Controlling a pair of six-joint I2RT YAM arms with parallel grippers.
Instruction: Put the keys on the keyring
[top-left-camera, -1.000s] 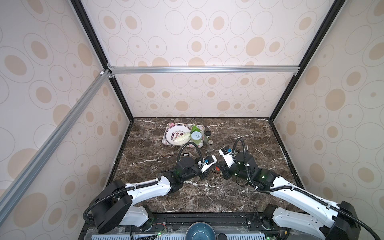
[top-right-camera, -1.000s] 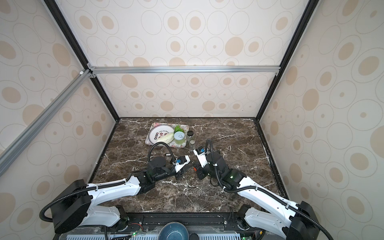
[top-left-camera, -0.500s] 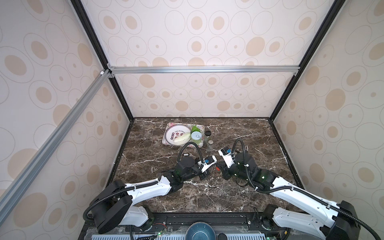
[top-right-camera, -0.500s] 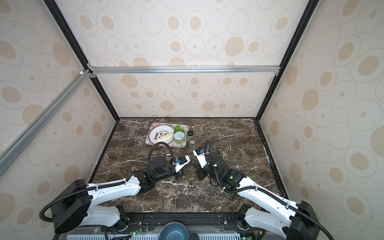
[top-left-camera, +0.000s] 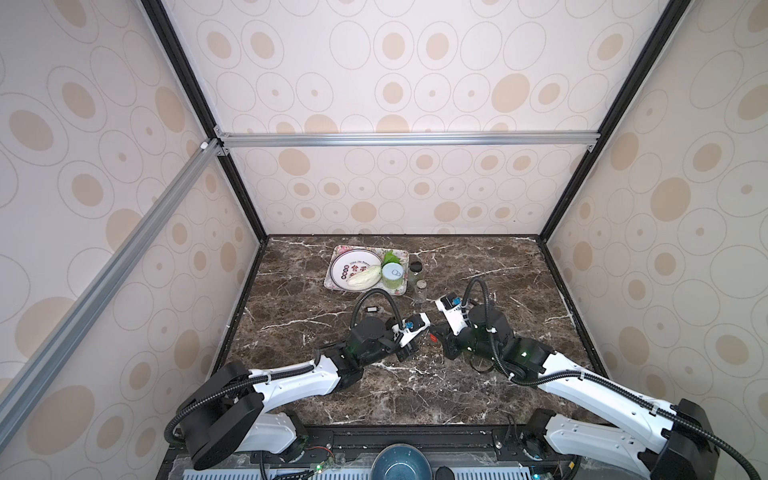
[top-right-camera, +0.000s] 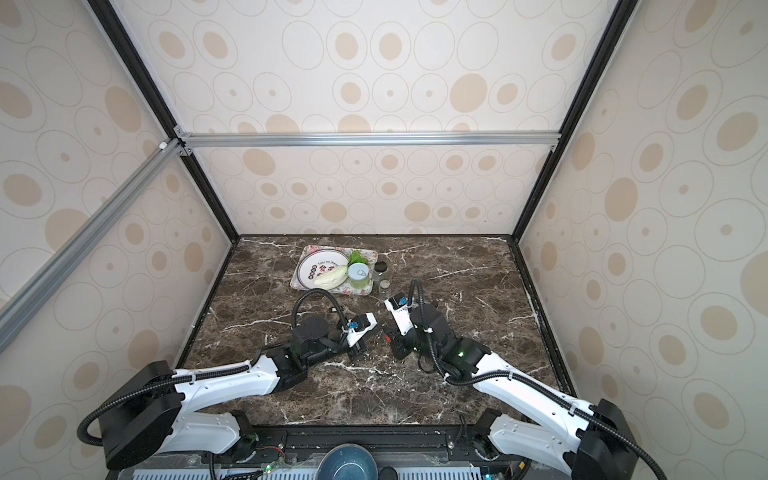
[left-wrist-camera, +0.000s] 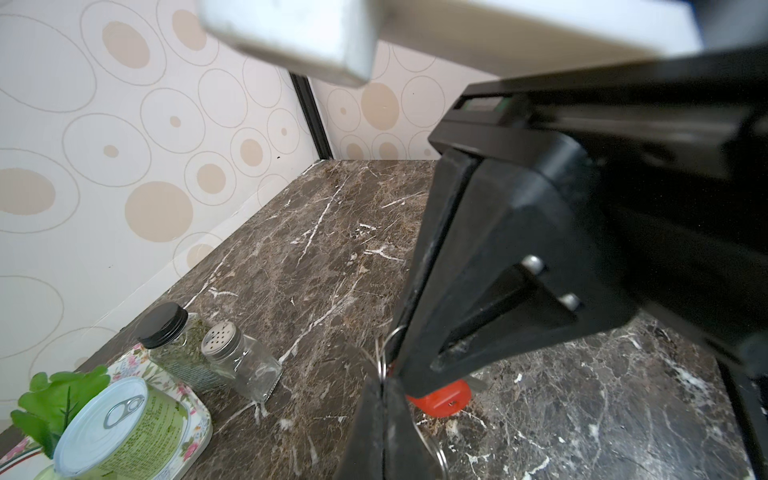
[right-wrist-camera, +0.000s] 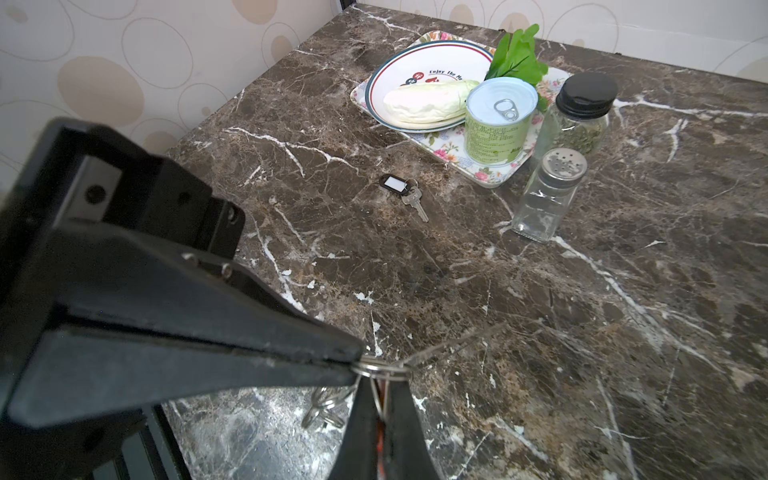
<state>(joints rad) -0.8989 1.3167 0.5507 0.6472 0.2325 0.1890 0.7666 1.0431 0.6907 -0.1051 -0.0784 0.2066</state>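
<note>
Nearest to me the two arms meet tip against tip. The left gripper is closed on a small metal keyring, I think to keep it steady above the marble table. The right gripper is clamped on the red key tag, probably to thread it on. Farther back the black key tag and its silver key lie waiting, just before the flowered tray.
</note>
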